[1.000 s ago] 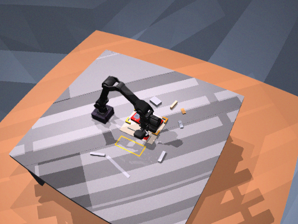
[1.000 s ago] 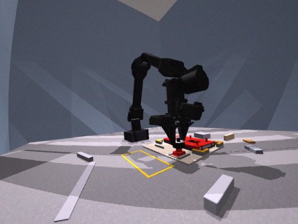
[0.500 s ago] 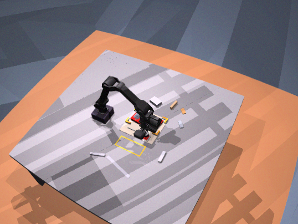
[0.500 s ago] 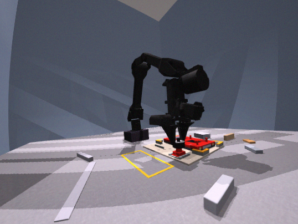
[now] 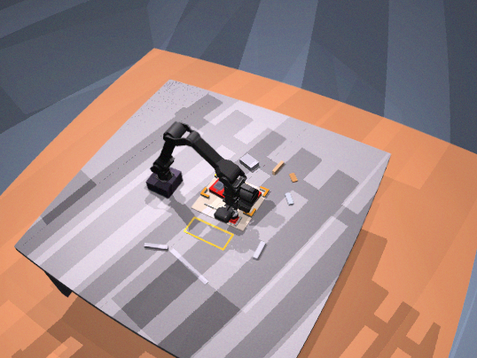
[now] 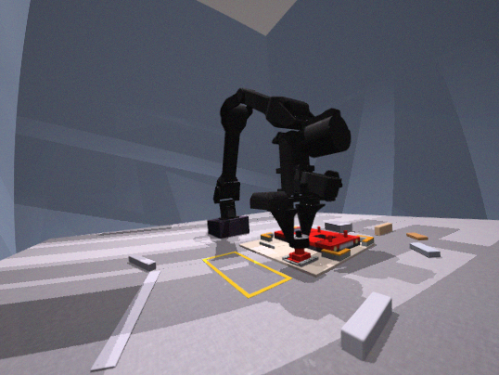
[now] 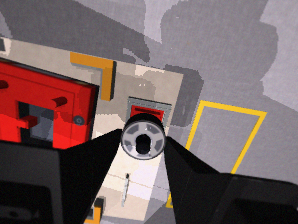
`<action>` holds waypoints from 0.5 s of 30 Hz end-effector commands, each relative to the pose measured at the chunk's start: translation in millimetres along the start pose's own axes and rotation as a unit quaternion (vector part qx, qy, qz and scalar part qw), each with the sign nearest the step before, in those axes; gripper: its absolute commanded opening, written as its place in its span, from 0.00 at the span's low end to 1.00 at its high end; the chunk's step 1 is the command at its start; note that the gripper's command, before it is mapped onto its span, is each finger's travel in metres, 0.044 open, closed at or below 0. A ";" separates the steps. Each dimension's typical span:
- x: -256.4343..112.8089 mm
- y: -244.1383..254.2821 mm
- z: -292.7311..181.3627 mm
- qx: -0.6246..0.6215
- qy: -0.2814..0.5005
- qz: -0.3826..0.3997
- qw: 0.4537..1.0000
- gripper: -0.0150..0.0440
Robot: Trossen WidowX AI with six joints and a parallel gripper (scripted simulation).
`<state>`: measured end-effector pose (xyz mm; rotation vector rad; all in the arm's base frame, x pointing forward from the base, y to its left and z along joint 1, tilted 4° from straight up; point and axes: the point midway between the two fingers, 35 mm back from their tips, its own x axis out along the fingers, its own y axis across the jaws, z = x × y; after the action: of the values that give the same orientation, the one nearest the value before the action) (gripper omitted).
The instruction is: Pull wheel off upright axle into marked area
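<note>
Your claw [image 6: 299, 234] [image 7: 143, 137], part-open, grips the wheel [image 6: 298, 240] [image 7: 131, 146] on its axle [image 6: 299, 233] [image 7: 143, 145]; from there, the yellow area [image 5: 189, 223] [image 6: 270, 287] [image 7: 234, 108] lies just beside the board [image 5: 200, 205] [image 6: 316, 272] [image 7: 165, 82], so lift straight before crossing.

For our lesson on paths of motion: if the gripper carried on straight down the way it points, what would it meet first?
Probably the red block under the wheel that the gripper grips; the remaining gap is hard to judge.
</note>
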<state>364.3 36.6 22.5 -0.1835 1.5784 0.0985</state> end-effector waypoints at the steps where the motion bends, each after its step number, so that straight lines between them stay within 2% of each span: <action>1: -11.5 0.3 -0.4 0.001 -0.005 -0.001 1.000 0.25; 15: -16.2 0.3 -0.4 0.001 -0.006 -0.002 1.000 0.25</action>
<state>363.7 37.3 33.0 -0.1866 1.5752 0.0989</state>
